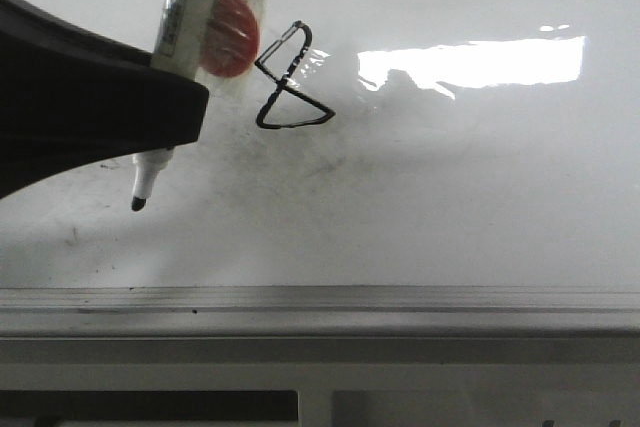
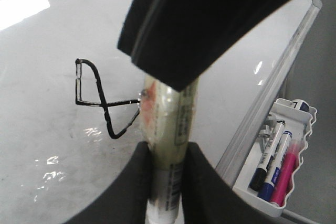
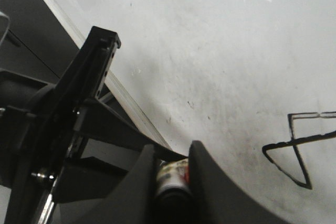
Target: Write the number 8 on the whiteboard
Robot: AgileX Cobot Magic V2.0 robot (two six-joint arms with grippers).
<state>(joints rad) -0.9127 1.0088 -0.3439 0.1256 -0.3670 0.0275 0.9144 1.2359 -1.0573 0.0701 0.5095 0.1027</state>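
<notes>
Glossy whiteboard (image 1: 480, 197) fills the view, grey smudges and a hard light glare on it, grey metal frame edge along the near side. Off the board edge, in the left wrist view, a white tray (image 2: 302, 129) holds spare pens.

The number 8 (image 1: 290, 82) is drawn: two angular black loops meeting at a crossing, closed as far as I can tell. Looks done, judging from the figure alone.

Left gripper (image 2: 168, 156) is clamped on the marker pen (image 1: 185, 17), fingers pressed to both sides of the barrel. Barrel is wrapped in clear tape with an orange-red patch. Right gripper (image 3: 172, 174) is clamped on a dark cylindrical thing with a label; whether that is the same pen, I can't tell.

Pen handling, my read: light, stiff, but slick barrel plus tape, so it can rotate or slide under tip load. Hold mid-barrel as now, not near the tip.

Geometry: pen tip (image 1: 138, 203) sits near and to the left of the 8 in the front view, apart from the ink lines. Whether the tip touches the board is not clear.
</notes>
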